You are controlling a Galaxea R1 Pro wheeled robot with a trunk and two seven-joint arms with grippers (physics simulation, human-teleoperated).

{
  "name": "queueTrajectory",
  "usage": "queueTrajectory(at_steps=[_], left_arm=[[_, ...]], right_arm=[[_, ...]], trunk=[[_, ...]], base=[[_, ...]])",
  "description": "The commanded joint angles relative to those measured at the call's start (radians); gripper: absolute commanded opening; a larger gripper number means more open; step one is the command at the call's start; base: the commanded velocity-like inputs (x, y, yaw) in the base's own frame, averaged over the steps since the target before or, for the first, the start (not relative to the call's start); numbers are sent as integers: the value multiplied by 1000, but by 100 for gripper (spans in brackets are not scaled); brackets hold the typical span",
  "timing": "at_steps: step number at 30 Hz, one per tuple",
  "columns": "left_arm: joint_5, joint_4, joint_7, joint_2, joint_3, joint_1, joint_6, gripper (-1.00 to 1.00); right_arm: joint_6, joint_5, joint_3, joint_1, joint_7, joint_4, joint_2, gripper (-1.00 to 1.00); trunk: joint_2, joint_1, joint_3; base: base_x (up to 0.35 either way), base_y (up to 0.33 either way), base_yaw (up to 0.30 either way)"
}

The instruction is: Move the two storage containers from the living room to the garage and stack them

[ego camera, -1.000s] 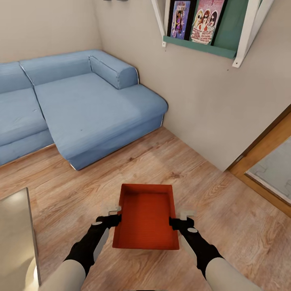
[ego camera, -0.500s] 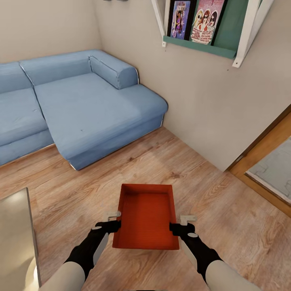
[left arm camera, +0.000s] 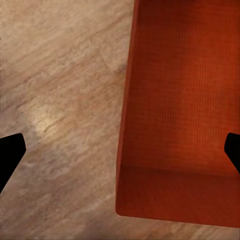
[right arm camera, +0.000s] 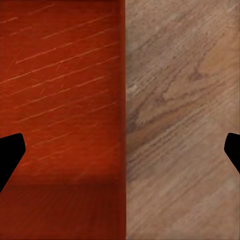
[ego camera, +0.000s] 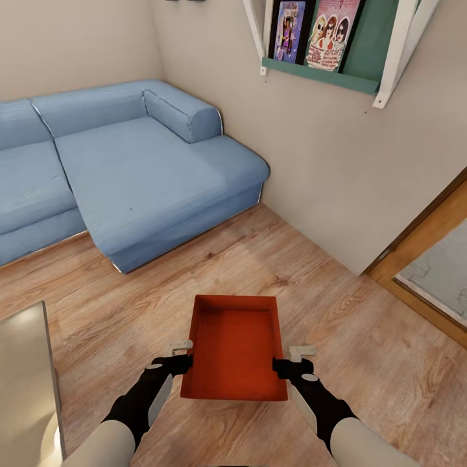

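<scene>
Your robot stands in the living room with one orange-red storage container (ego camera: 235, 348) lying on the light wood plank floor (ego camera: 337, 337) directly ahead of it, open side up, its finely ribbed bottom showing. You have the left gripper (ego camera: 181, 350) at the container's left long wall and the right gripper (ego camera: 293, 355) at its right long wall, the two black forearms reaching in from either side.

In your left wrist view the container (left arm camera: 182, 110) shows beside bare planks (left arm camera: 60, 90), and the two dark fingertips (left arm camera: 10, 152) sit far apart, one over the wood and one over the bin's inside, so the left claw is spread wide, straddling the wall and pinching nothing. Your right wrist view shows the same: the container (right arm camera: 60, 100) on one side, the planks (right arm camera: 182, 120) on the other, and a fingertip (right arm camera: 9, 152) at each edge, well apart, the claw wide and gripping nothing. Whether any finger touches the wall cannot be told.

Beyond the bin, the blue corner sofa (ego camera: 123, 175) fills the far left against the beige wall (ego camera: 311, 143). A white wall shelf (ego camera: 337, 45) with a teal board carries illustrated covers (ego camera: 331, 26) above. At far right a wood-framed doorway (ego camera: 421, 259) shows a grey surface (ego camera: 441, 272) past it, and a pale tabletop (ego camera: 23, 383) sits at near left.
</scene>
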Motion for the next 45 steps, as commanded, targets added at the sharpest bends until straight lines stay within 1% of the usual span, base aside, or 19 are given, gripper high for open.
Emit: queueTrajectory(at_steps=[1,8,23,45], left_arm=[[10,-2,7,1,-3,0,5,100],[9,0,7,1,-4,0,5,100],[2,16,8,1,-5,0,5,100],[1,16,8,1,-5,0,5,100]], right_arm=[[4,-11,8,0,-8,-2,-1,100],[2,-12,9,0,-8,-2,-4,100],[3,-12,9,0,-8,-2,-4,100],[3,-12,8,0,-7,-2,-5,100]], trunk=[[0,0,-1],[0,0,-1],[-105,57,-48],[-259,142,-117]], base=[[0,0,0],[0,0,0],[0,0,0],[0,0,0]])
